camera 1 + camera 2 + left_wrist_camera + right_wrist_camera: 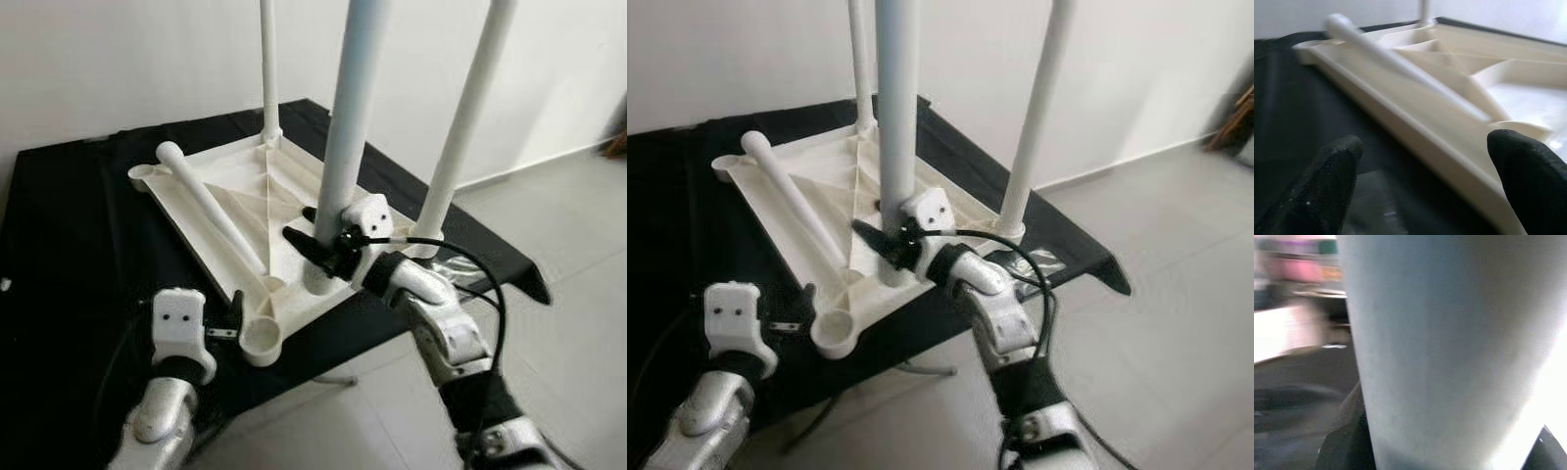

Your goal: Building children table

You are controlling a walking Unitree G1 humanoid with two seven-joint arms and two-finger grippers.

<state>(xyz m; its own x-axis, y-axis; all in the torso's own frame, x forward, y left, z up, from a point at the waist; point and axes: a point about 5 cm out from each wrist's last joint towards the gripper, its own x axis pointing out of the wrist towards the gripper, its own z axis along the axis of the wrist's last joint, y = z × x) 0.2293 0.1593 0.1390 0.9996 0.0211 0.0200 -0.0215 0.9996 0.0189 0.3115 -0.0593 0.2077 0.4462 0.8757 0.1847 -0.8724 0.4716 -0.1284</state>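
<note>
Head views: the white plastic tabletop [230,186] lies upside down on the black desk [69,225], two legs standing in its corner sockets and a loose leg [211,208] lying across it. The right tool [318,235] grips a third upright leg [351,127] at its base. The left tool [233,311] sits beside an empty socket [261,338].

Left wrist view: fingers [1327,181] spread wide, the tabletop's edge between them.

Right wrist view: the leg [1449,347] is close against the fingers.

Upturned white tabletop [230,181], three legs [355,127] upright, one leg [208,204] lying loose.
</note>
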